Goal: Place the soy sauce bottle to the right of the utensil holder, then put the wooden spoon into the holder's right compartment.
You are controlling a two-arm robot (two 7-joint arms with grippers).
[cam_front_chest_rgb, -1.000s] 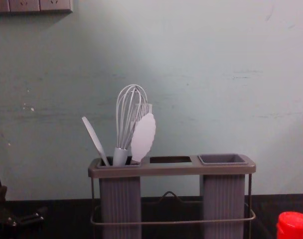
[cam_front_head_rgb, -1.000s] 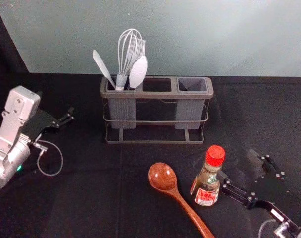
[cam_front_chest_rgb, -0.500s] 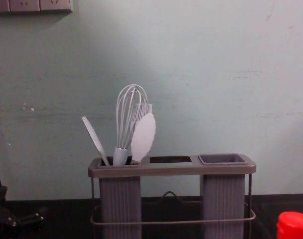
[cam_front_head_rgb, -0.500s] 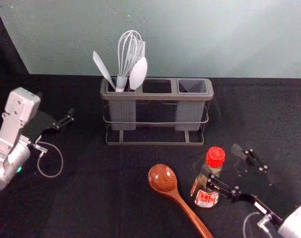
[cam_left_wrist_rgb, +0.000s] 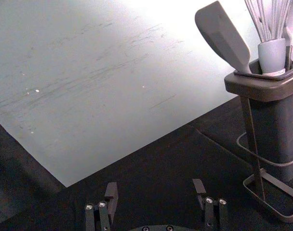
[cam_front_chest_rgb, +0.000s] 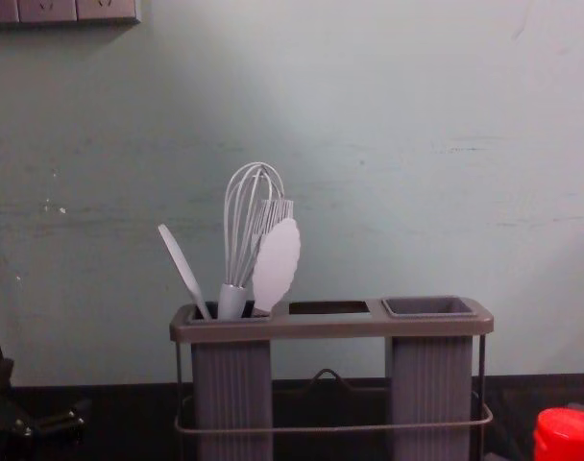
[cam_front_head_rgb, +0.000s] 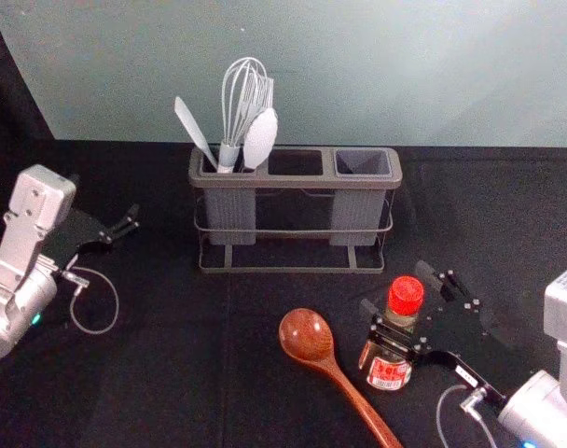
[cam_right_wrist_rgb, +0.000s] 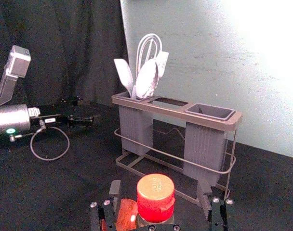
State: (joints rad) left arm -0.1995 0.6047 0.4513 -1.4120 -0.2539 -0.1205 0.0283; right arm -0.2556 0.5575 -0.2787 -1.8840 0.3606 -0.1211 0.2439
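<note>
The red-capped soy sauce bottle (cam_front_head_rgb: 392, 359) stands upright, front right of the utensil holder (cam_front_head_rgb: 297, 271). My right gripper (cam_front_head_rgb: 395, 288) is open, one finger on each side of the bottle. In the right wrist view the bottle's cap (cam_right_wrist_rgb: 155, 198) sits between the spread fingers of my right gripper (cam_right_wrist_rgb: 159, 188), with a gap on both sides. The wooden spoon (cam_front_head_rgb: 307, 334) lies left of the bottle, its handle toward the front edge. My left gripper (cam_front_head_rgb: 125, 222) is parked at the left; its wrist view shows this left gripper (cam_left_wrist_rgb: 155, 186) open and holding nothing.
White utensils (cam_front_head_rgb: 229, 126) and a whisk stand in the holder's left compartment. The right compartment (cam_front_head_rgb: 363, 162) has nothing in it, and the middle opening is dark. A pale wall (cam_front_head_rgb: 433, 75) rises behind the black-covered table (cam_front_head_rgb: 153, 373).
My right gripper has moved left and slightly farther back, bringing its spread fingers from the bottle's right to around it. The bottle, spoon and left arm have not moved.
</note>
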